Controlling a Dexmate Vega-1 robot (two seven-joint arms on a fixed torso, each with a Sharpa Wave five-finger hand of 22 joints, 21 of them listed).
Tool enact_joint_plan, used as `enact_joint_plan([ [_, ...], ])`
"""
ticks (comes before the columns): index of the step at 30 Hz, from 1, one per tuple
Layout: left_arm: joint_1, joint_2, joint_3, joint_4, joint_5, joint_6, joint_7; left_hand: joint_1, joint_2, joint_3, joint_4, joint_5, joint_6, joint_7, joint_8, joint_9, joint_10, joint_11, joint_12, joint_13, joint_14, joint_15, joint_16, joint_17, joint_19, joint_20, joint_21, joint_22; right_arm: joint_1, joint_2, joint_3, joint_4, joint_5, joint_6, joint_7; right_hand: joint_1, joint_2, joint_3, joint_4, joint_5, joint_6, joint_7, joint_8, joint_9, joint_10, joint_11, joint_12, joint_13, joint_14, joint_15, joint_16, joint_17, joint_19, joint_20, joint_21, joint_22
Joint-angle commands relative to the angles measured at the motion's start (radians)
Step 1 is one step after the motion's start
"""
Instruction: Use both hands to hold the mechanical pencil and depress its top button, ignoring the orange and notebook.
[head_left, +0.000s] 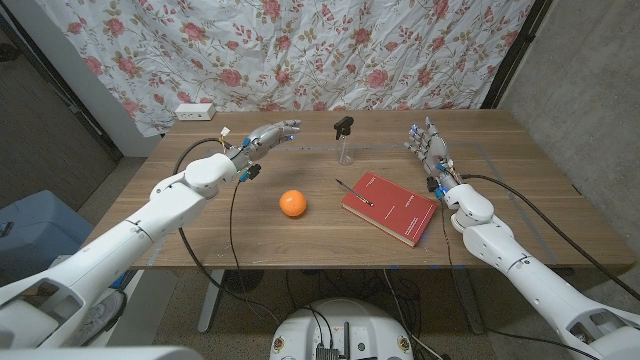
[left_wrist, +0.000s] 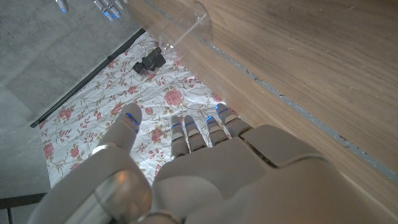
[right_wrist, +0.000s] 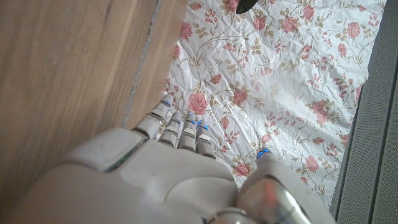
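Sitting near: book (head_left: 392, 207), red, lying on the table (head_left: 250, 240) just in front of the right fingertips, toward the robot; nothing is touching it but the pencil.
Pencil: pencil (head_left: 354, 192) is lying slantwise, its dark length crossing the book's left corner and its tip sticking out onto the wood; it is lying well apart from both hands, nearer the right fingers than the left.
Orange: orange (head_left: 292, 203) is sitting on the wood between the hands, in front of the left fingertips, touching nothing.
Right hand: right hand (head_left: 429, 150) is hovering at the right of the table, fingers (right_wrist: 177, 127) reaching out side by side, apart from the thumb, gripping nothing.
Left hand: left hand (head_left: 262, 139) is hovering over the left of the table, fingers (left_wrist: 199, 134) stretching toward the middle, spread from the thumb, holding nothing.
Bottle: clear bottle (head_left: 345, 139) with a black cap is standing upright just beyond the left fingertips, between the two hands; the left wrist view is showing its glass (left_wrist: 180, 25) close ahead of the fingers.
Farther: white power strip (head_left: 194, 110) is lying at the far left edge, past the left fingers.
Farthest: floral cloth (head_left: 300, 50) is hanging behind the table.
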Motion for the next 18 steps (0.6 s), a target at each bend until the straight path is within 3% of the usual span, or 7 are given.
enact_joint_plan([
  [1, -0.075, 0.071, 0.058, -0.087, 0.139, 0.097, -0.074, 0.030, -0.008, 0.004, -0.006, 0.002, 0.013, -0.015, 0.006, 0.003, 0.022, -0.009, 0.007, 0.003, 0.018, -0.108, 0.003, 0.004, 0.014, -0.059, 0.006, 0.002, -0.008, -0.007, 0.001, -0.010, -0.004, -0.012, -0.009, -0.004, 0.002, 0.008, 0.001, 0.005, 0.008, 0.007, -0.001, 0.003, 0.000, -0.002, 0.002, -0.001, 0.005, -0.004, 0.004, -0.001, 0.001, -0.005, 0.001, 0.004],
  [10, -0.127, 0.092, 0.093, -0.124, 0.233, 0.128, -0.131, 0.075, -0.028, 0.003, -0.006, 0.003, 0.047, -0.030, 0.015, 0.005, 0.047, -0.025, 0.006, 0.003, 0.028, -0.114, 0.001, 0.004, 0.020, -0.061, 0.004, 0.001, -0.009, 0.013, 0.005, 0.010, 0.008, 0.007, -0.011, -0.006, 0.004, 0.009, 0.001, 0.005, 0.008, 0.004, 0.000, 0.003, 0.001, 0.000, 0.003, -0.003, 0.005, -0.002, 0.005, -0.006, -0.001, -0.006, 0.002, 0.004],
  [11, -0.134, 0.096, 0.098, -0.129, 0.245, 0.131, -0.141, 0.090, -0.035, 0.002, -0.006, 0.003, 0.049, -0.032, 0.014, 0.005, 0.052, -0.032, 0.004, 0.003, 0.029, -0.118, 0.000, 0.005, 0.024, -0.050, 0.004, 0.002, -0.009, 0.015, 0.006, 0.012, 0.010, 0.008, -0.009, -0.006, 0.004, 0.009, 0.001, 0.006, 0.009, 0.003, 0.001, 0.003, 0.001, 0.000, 0.003, -0.003, 0.004, -0.004, 0.005, -0.007, -0.002, -0.007, 0.002, 0.003],
  [18, -0.155, 0.111, 0.117, -0.178, 0.322, 0.170, -0.169, 0.121, -0.051, -0.002, -0.005, 0.004, 0.067, -0.046, 0.018, 0.005, 0.064, -0.045, 0.000, 0.003, 0.031, -0.124, -0.002, 0.005, 0.024, -0.046, 0.002, 0.002, -0.011, 0.016, 0.014, 0.027, 0.015, 0.022, -0.008, -0.008, 0.005, 0.010, 0.001, 0.006, 0.010, 0.002, 0.002, 0.003, 0.003, -0.001, 0.004, -0.004, 0.006, -0.001, 0.007, -0.011, -0.003, -0.006, 0.003, 0.003],
])
